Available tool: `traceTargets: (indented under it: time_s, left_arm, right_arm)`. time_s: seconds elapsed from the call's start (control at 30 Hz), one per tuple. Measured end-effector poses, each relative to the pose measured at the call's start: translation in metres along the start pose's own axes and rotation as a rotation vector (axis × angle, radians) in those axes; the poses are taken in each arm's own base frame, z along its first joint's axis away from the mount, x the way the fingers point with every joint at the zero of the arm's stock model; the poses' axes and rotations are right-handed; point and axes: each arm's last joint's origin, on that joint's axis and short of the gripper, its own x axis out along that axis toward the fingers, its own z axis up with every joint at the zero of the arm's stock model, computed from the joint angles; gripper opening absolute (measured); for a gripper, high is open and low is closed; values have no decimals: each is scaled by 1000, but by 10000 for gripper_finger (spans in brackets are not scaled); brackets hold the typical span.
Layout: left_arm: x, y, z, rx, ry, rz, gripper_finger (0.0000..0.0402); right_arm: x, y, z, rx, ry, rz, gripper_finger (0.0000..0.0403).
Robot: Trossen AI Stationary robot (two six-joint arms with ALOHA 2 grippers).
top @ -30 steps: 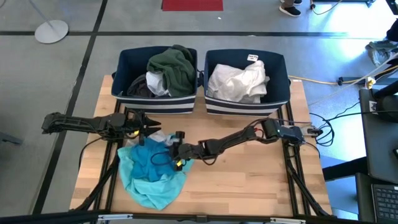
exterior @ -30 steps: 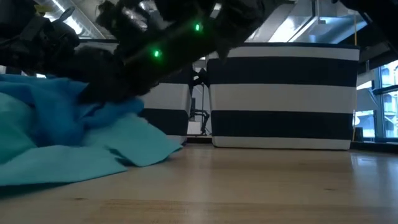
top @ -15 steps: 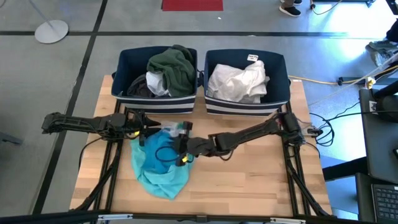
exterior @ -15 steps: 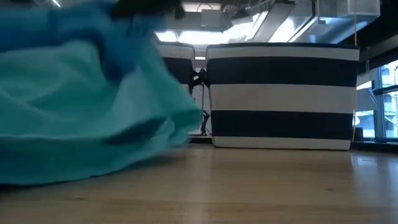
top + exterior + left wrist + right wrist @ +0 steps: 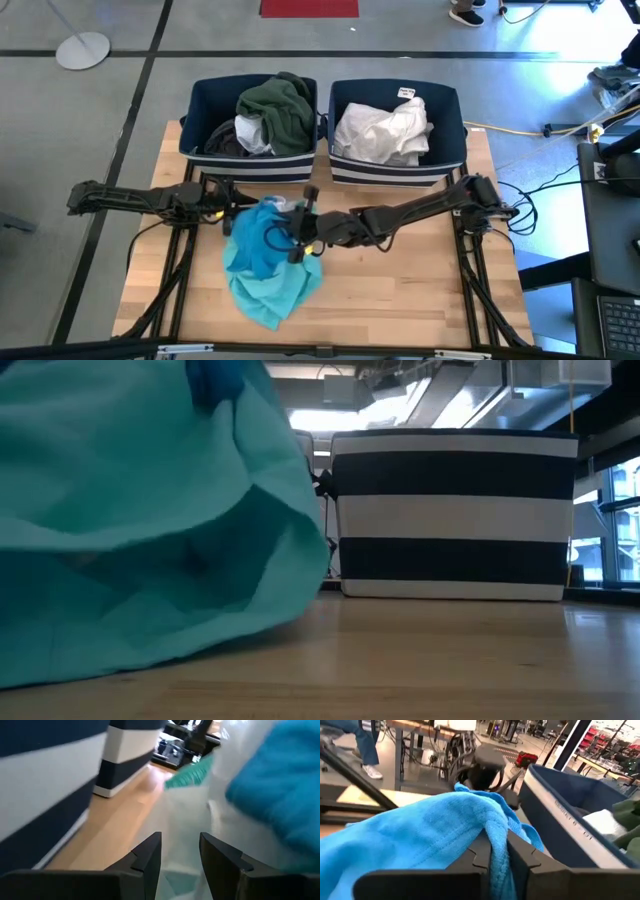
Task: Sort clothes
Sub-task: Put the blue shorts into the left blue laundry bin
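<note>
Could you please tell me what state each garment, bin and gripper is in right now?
Turquoise garment: bunched, partly lifted, tail on the table.
Right gripper: jaws shut on the turquoise garment.
Left gripper: jaws open, beside the garment.
Left bin: holds dark green garment and others.
Right bin: holds white garments.

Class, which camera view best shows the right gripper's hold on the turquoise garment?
The right wrist view: the right gripper pinches a fold of the turquoise garment. The high view shows it small; the low view shows only cloth; the left wrist view shows cloth, not that grip.
</note>
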Motion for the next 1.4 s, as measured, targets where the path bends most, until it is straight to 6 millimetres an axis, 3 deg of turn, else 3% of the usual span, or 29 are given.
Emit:
traceTargets:
  time_s: [0.4, 0.53, 1.07, 1.17, 1.4]
  left_arm:
    - [0, -3, -4, 5, 76, -123, 125]
    - [1, -3, -5, -35, 95, -138, 125]
    - [-4, -20, 1, 19, 77, -493, 125]
    - [-4, -21, 4, 24, 48, -505, 125]
    - [-4, -20, -5, -28, 166, -504, 125]
  right_arm:
    - [-24, -19, 31, 45, -87, -13, 40]
    - [-24, -19, 30, 39, -75, -25, 42]
    - [-23, -18, 18, -24, 34, -10, 43]
    - [-23, -18, 17, -28, 40, -9, 43]
    - [-23, -17, 15, -42, 63, -6, 43]
